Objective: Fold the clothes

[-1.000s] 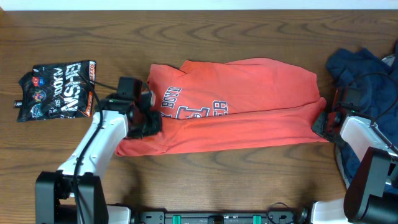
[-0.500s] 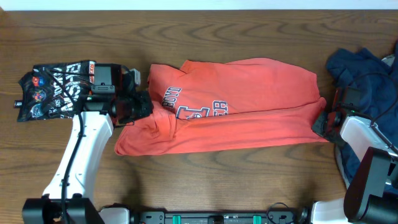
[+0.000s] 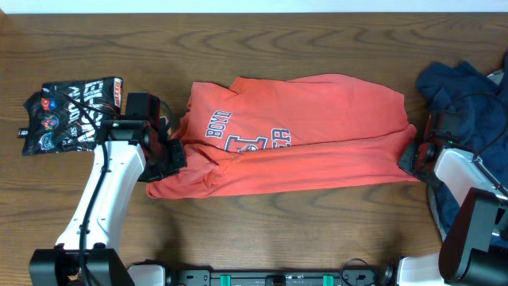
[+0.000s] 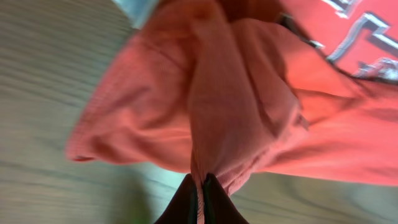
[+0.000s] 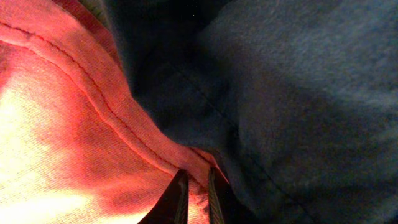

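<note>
Wooden table [image 3: 317,230] bears the T-shirt [image 3: 333,119]; left end effector [image 4: 199,185] and right end effector [image 5: 196,182] each pinch its fabric

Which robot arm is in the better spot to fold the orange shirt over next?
Probably the left. The left gripper is shut on a bunched pinch at the T-shirt edge, ready to carry it across. The right gripper pinches a hem too, but sits crowded against the blue garment.
</note>
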Motion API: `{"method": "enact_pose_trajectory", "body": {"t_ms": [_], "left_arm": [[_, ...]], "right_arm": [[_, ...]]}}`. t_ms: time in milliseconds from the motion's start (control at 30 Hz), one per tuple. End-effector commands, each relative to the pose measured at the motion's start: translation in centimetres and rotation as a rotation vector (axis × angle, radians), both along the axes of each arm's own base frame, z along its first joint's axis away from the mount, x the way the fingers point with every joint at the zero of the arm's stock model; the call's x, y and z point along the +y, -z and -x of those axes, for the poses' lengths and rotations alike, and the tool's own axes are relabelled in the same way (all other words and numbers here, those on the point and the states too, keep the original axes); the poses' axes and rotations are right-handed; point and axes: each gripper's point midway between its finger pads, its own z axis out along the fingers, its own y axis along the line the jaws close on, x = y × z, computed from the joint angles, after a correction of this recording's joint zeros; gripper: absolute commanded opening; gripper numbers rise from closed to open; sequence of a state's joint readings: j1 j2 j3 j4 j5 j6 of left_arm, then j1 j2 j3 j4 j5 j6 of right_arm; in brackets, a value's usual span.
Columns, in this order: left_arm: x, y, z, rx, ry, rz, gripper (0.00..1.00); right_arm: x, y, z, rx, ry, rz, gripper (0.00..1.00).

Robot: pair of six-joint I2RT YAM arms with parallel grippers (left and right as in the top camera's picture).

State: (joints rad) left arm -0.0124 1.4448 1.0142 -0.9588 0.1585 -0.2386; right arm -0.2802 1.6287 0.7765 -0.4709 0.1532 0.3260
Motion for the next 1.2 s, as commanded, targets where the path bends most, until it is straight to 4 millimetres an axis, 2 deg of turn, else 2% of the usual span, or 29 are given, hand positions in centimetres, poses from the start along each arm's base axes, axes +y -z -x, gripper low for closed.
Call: {"method": "enact_pose_trajectory", "body": {"t_ms": [0,33,100,133,167,333,400,467,500,633,733,833,900,933,1033,1167], "left_arm": [[2.6,0.9,0.9,0.037,-0.008,-0.147,0.09],[2.7,1.1,1.1,0.042,-0.008,-0.158,0.17],[2.8,1.1,1.1,0.04,-0.008,-0.161,0.7],[2.9,1.1,0.8,0.031,-0.01,-0.165,0.84],[3.0,0.9,0.6,0.022,-0.013,-0.171,0.87],[2.9,-1.6,-2.2,-0.084,-0.033,-0.155,0.86],[2.3,-2.4,-3.8,-0.151,-0.031,-0.121,0.78],[1.4,-3.0,-5.8,-0.237,-0.021,-0.068,0.59],[0.8,-3.4,-7.0,-0.287,-0.01,-0.037,0.54],[-0.8,-4.7,-10.2,-0.423,0.032,0.049,0.53],[-1.6,-3.7,-10.6,-0.402,0.045,0.093,0.52],[-2.6,-1.4,-9.6,-0.316,0.077,0.149,0.5],[-2.7,0.7,-8.2,-0.221,0.077,0.155,0.47],[-2.7,1.5,-7.5,-0.181,0.077,0.156,0.44],[-2.7,3.8,-5.4,-0.055,0.073,0.159,0.43],[-2.5,5.7,-4.2,0.021,0.098,0.149,0.43]], "right_arm": [[-0.1,2.3,3.0,0.108,0.036,-0.011,0.13],[-0.1,2.3,3.1,0.109,0.036,-0.012,0.13],[-0.1,2.3,3.1,0.11,0.036,-0.012,0.13],[-0.1,2.3,3.1,0.11,0.035,-0.016,0.12],[0.1,2.4,3.0,0.107,0.033,-0.024,0.13],[1.9,1.9,1.9,0.073,-0.061,-0.122,0.12],[2.3,0.7,1.1,0.054,-0.08,-0.147,0.12],[2.5,-1.5,-0.3,0.009,-0.097,-0.165,0.13],[2.6,-2.7,-1.2,-0.022,-0.116,-0.172,0.14],[4.4,-8.6,-5.4,-0.194,-0.292,-0.209,0.21],[5.3,-10.5,-6.4,-0.222,-0.346,-0.21,0.23],[5.7,-10.1,-6.4,-0.209,-0.366,-0.2,0.24],[5.9,-9.3,-6.0,-0.184,-0.368,-0.201,0.24],[5.9,-8.7,-5.7,-0.167,-0.365,-0.202,0.24],[5.7,-6.6,-4.5,-0.098,-0.35,-0.203,0.24],[5.5,-3.5,-3.3,-0.033,-0.334,-0.203,0.25]]}}
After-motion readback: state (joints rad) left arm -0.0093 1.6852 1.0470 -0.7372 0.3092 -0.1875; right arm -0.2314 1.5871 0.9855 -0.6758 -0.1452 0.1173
